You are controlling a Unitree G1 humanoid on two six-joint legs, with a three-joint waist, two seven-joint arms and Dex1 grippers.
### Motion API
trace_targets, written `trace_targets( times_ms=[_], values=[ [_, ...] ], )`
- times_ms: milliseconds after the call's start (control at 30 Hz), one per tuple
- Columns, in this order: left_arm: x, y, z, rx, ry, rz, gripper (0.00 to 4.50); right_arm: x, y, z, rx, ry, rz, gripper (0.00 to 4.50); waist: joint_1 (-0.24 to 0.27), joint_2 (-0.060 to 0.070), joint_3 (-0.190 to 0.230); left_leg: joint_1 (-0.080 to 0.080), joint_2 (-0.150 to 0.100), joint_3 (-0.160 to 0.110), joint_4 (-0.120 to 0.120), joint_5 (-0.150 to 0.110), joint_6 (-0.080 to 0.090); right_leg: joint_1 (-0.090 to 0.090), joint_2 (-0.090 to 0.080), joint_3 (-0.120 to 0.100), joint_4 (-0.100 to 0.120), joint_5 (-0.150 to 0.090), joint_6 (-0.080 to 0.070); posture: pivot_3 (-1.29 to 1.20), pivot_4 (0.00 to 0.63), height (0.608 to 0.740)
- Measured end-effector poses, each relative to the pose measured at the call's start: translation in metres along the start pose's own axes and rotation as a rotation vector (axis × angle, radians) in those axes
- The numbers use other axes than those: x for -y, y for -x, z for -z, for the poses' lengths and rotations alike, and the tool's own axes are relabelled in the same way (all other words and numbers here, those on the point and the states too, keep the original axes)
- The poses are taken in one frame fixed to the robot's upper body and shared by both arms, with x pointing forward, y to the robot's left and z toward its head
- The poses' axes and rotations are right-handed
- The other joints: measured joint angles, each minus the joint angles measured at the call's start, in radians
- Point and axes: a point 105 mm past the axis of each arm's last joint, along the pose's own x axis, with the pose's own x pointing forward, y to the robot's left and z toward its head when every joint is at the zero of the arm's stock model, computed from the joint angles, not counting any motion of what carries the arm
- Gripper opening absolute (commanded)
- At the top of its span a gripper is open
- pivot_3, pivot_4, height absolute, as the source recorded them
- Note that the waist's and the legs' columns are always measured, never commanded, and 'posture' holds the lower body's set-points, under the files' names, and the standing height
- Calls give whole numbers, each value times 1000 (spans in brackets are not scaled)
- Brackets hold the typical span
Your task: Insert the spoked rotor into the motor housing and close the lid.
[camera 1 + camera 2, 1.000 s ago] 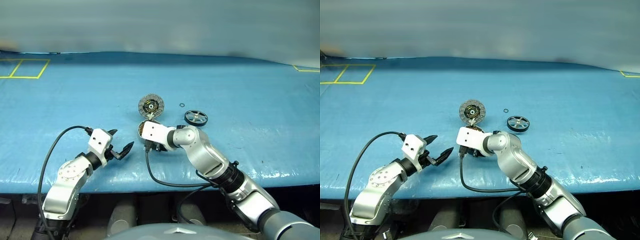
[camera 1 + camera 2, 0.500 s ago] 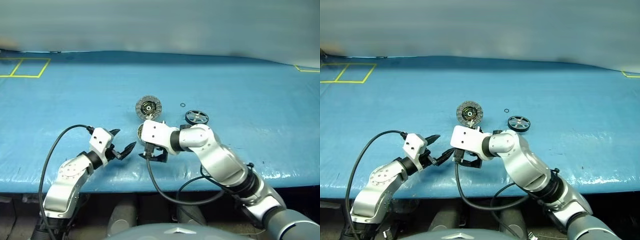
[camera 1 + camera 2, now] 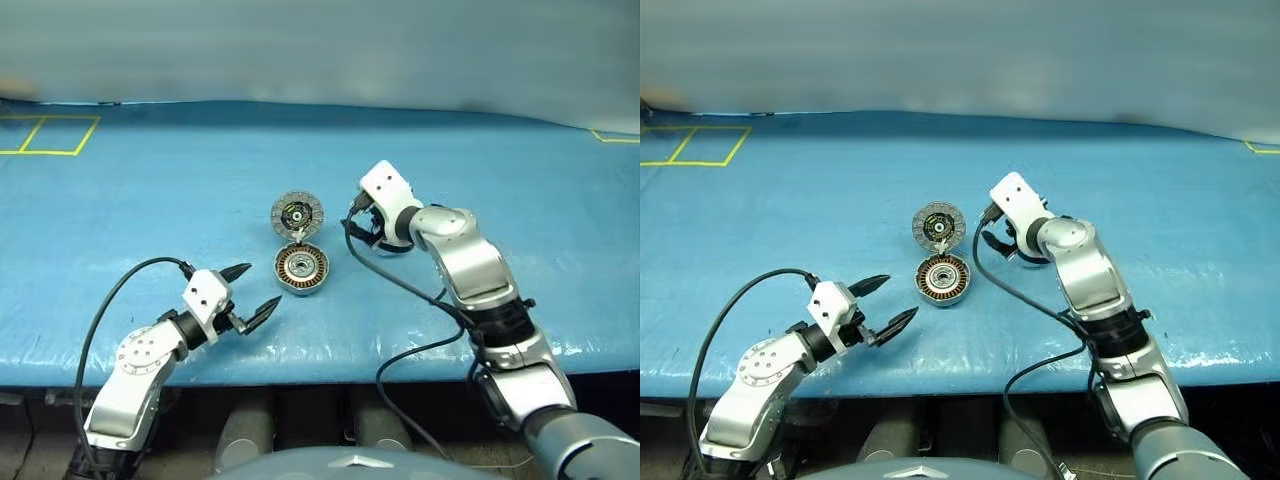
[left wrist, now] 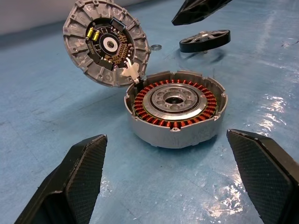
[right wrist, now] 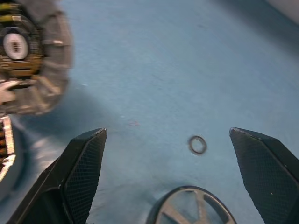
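1. While I watch from the head camera, I see the motor housing (image 3: 301,270) sitting on the blue table cover (image 3: 150,200), its copper windings facing up.
2. I see the lid (image 3: 298,213) just behind the housing, touching its far rim, circuit face showing.
3. I find the spoked rotor (image 4: 205,40) lying flat on the cover to the right of the lid, with a small washer (image 5: 197,144) between them.
4. My left gripper (image 3: 252,292) hovers near the housing's left, fingers spread wide and empty.
5. My right gripper (image 5: 177,182) hangs over the rotor, fingers (image 5: 77,172) spread wide, holding nothing.
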Motion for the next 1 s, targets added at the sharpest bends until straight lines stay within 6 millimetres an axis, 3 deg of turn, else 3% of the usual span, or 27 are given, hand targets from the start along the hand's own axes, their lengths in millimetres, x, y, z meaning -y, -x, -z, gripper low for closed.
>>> trace_targets(
  times_ms=[167, 467, 733, 967, 1000],
  values=[
    [4, 0, 6, 5, 30, 8, 4500, 23, -24, 1, -13, -201, 127, 4451, -5, 0, 0, 1, 0, 2, -1, 0, 0, 0, 2, 2, 1, 2, 3, 0, 150, 740],
    [14, -3, 6, 45, 40, 26, 4500, 13, -56, 15, -67, -293, 146, 4451, -11, 1, 0, 1, 1, 3, -2, 0, 1, 0, 2, 4, 0, 4, 6, 0, 150, 740],
    [15, -4, 6, 47, 45, 16, 4500, 16, -67, 39, -130, -344, 198, 4451, -15, 1, 0, 1, 1, 4, -2, 0, 1, -1, 3, 5, 0, 4, 6, 0, 150, 740],
    [15, -4, 6, 46, 46, 8, 4500, 15, -71, 39, -130, -397, 190, 4451, -19, 1, 0, 2, 2, 4, -2, 0, 1, -1, 4, 6, 0, 4, 6, 0, 150, 740],
    [15, -4, 6, 46, 46, 7, 4500, 13, -72, 39, -133, -400, 185, 4278, -20, 1, 0, 2, 3, 5, -2, 0, 1, -1, 4, 6, 1, 4, 6, 0, 150, 740]
  ],
)
